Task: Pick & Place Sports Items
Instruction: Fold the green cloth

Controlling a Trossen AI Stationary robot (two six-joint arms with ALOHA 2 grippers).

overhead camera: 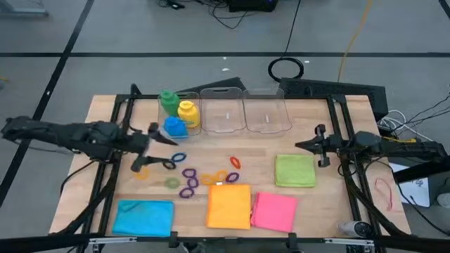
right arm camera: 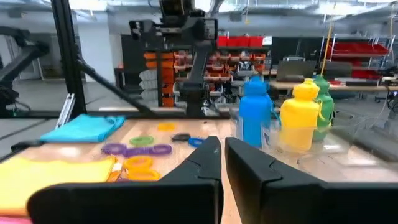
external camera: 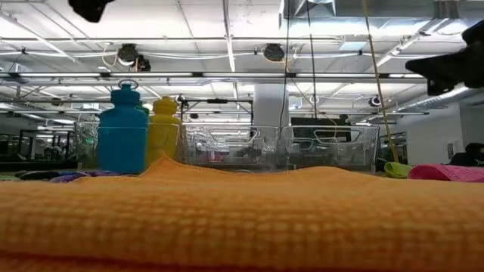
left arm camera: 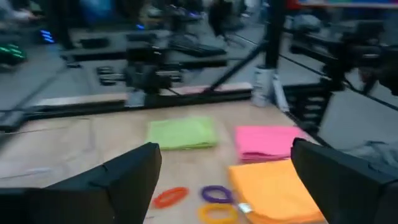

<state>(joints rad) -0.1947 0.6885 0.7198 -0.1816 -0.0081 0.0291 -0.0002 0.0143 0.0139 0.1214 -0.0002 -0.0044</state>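
Orange cloth (external camera: 242, 219), soft and limp, suits a fold-edge pinch; left gripper (overhead camera: 144, 151) hovers spread over light rings (overhead camera: 188, 177), right gripper (overhead camera: 309, 145) pressed together.

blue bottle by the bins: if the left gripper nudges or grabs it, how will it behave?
The blue bottle is upright, tall and narrow, so a high nudge would probably tip it, then roll it. It looks like smooth plastic, likely light and somewhat slippery. The open left gripper seems wide enough; the yellow bottle crowds it.
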